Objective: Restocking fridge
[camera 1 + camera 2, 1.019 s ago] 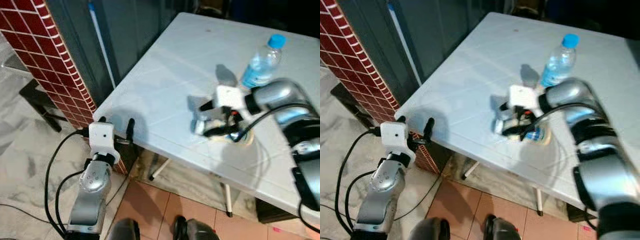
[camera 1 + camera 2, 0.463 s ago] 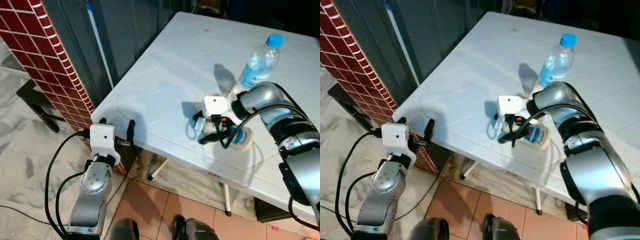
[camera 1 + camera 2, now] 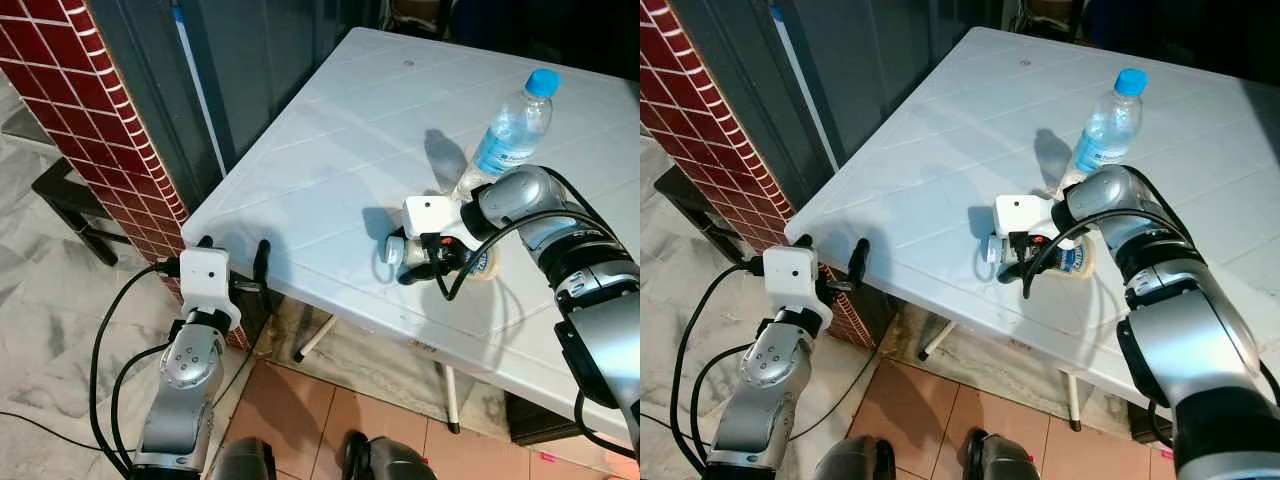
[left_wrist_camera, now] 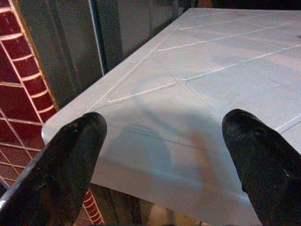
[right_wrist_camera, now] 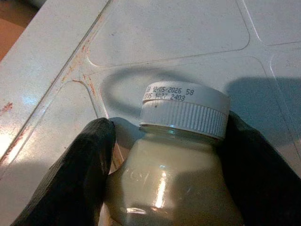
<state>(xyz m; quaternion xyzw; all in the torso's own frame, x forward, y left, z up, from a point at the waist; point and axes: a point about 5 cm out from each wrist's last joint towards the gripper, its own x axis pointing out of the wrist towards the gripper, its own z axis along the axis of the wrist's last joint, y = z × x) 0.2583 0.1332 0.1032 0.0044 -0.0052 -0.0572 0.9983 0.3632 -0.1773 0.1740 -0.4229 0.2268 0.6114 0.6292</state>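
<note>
Since the small milk bottle [image 3: 470, 262] lies on its side on the white desk [image 3: 330, 150], near the front edge and just in front of the upright water bottle [image 3: 508, 132], we judge the step in hand to be picking it up. In the left eye view, the right tool [image 3: 410, 258] reaches across the bottle's capped end, while the left tool [image 3: 232, 262] hangs at the desk's near corner beside the red tiled pillar [image 3: 90, 110], idle.

In the right eye view the same layout reads clearly: the milk bottle [image 3: 1072, 260] sits under the right wrist, and the water bottle [image 3: 1102, 130] stands close behind it (close enough to be knocked).

In the left wrist view the left tool's fingers [image 4: 70, 155] are spread wide over the desk corner, holding nothing.

In the right wrist view the right tool's fingers [image 5: 80, 165] press against both sides of the bottle's shoulder just below the white ribbed cap [image 5: 184, 112], so we read it as gripping the bottle. We would hold firm on the shoulder, not the cap, and lift straight up before swinging away from the water bottle.
</note>
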